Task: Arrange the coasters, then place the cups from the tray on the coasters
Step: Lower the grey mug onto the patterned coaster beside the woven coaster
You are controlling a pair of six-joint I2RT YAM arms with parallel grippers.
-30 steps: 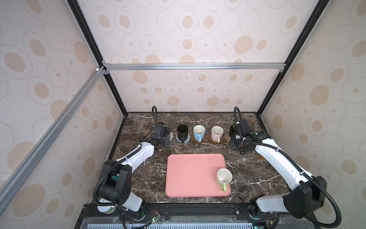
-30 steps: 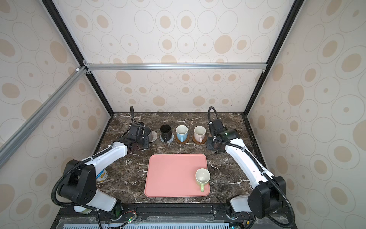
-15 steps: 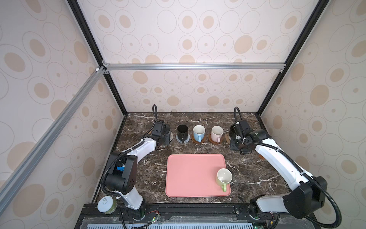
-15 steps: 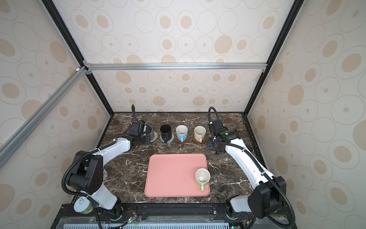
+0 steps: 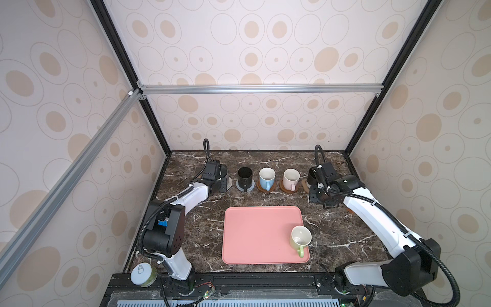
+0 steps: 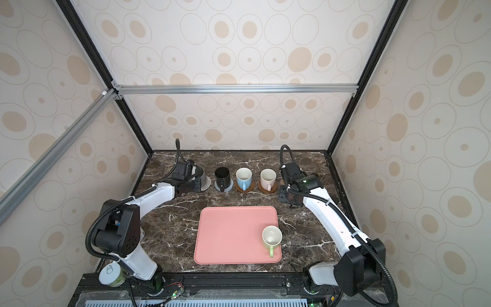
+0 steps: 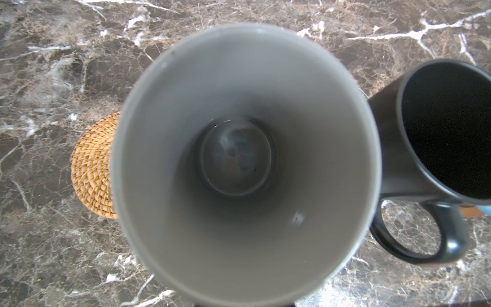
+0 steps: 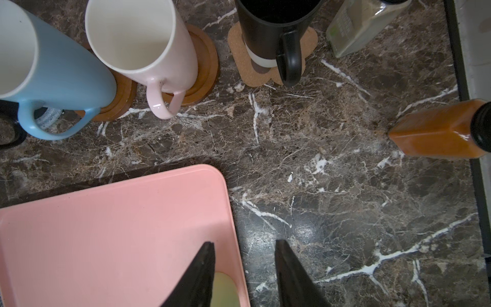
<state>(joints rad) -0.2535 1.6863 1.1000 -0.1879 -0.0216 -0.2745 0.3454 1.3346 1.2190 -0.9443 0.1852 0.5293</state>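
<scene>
My left gripper (image 5: 221, 183) is near the back-left corner of the tabletop. The grey cup (image 7: 244, 164) fills its camera, so I think it holds that cup, but I cannot see the fingers. My right gripper (image 8: 243, 243) is open with nothing in it, near the back-right corner of the tray (image 5: 255, 234).

4 cups stand on coasters in a row by the back edge. They are a black cup (image 5: 245, 175), the blue cup (image 5: 266, 177), the pink cup (image 5: 291, 178) and the other black cup (image 8: 276, 26), which is on the paw coaster (image 8: 240, 50). The green cup (image 5: 301, 237) is on the tray, at its front-right corner.

What could go wrong? The grey cup is very close to the black cup. If I lower it crooked, they may knock.

I cannot see its bottom. A pale coaster (image 6: 206, 184) peeks out at its foot, and the rattan coaster (image 7: 93, 164) sticks out on the far side. So the cup may land half on an edge and tip when I let go.

The amber bottle (image 8: 438, 135) and a clear bottle (image 8: 364, 26) stand by the right edge. My right arm could bump them.

The clear bottle's label is too blurry to read. The white-lidded can (image 5: 142, 275) at the front-left corner shows no words I can read.
</scene>
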